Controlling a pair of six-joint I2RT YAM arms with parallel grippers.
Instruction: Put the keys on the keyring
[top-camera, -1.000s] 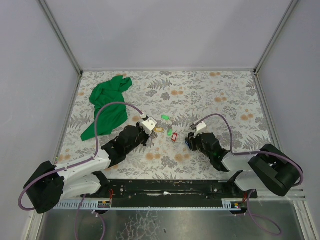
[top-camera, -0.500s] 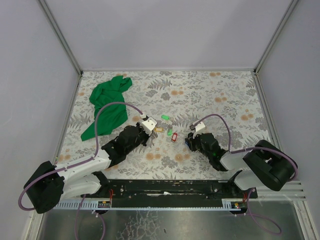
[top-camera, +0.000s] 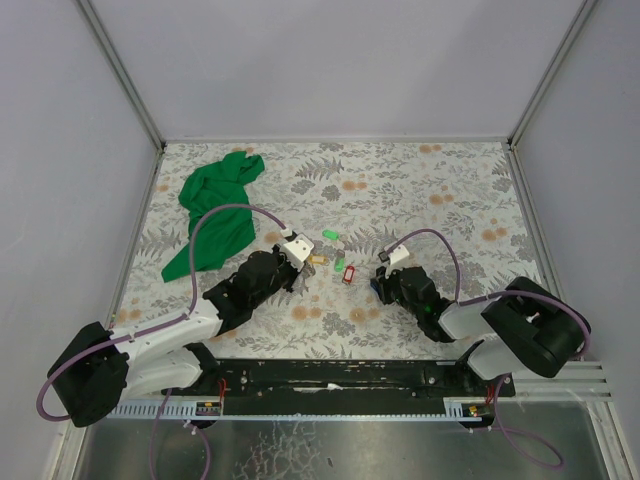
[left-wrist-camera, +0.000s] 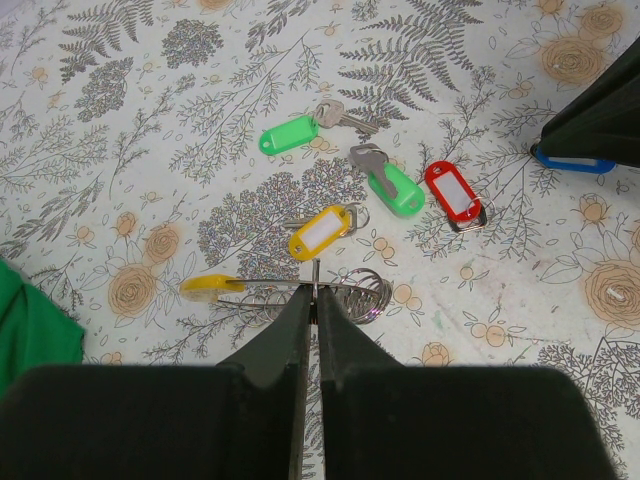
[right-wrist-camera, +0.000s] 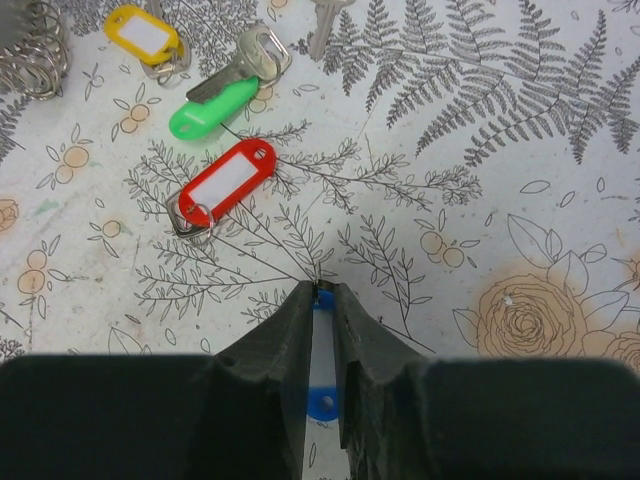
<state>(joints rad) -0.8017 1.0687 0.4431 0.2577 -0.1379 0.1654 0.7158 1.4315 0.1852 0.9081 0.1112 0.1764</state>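
My left gripper (left-wrist-camera: 315, 292) is shut on the keyring (left-wrist-camera: 350, 288), a thin wire ring seen edge-on well above the table. A yellow tag (left-wrist-camera: 210, 287) hangs at the ring's left end, and coiled metal rings sit at its right end. Loose keys lie ahead: two with green tags (left-wrist-camera: 290, 133) (left-wrist-camera: 395, 187), one yellow (left-wrist-camera: 322, 230), one red (left-wrist-camera: 453, 192). My right gripper (right-wrist-camera: 322, 292) is closing on the blue key tag (right-wrist-camera: 320, 400), low on the table, right of the red tag (right-wrist-camera: 225, 180). In the top view the left gripper (top-camera: 303, 262) and right gripper (top-camera: 378, 280) flank the keys.
A crumpled green cloth (top-camera: 215, 210) lies at the far left of the floral table (top-camera: 430, 190). Grey walls close in the table on three sides. The arms' black base rail (top-camera: 330, 375) runs along the near edge.
The right arm's elbow has shifted slightly left. Both grippers and the keys have stayed where they were.
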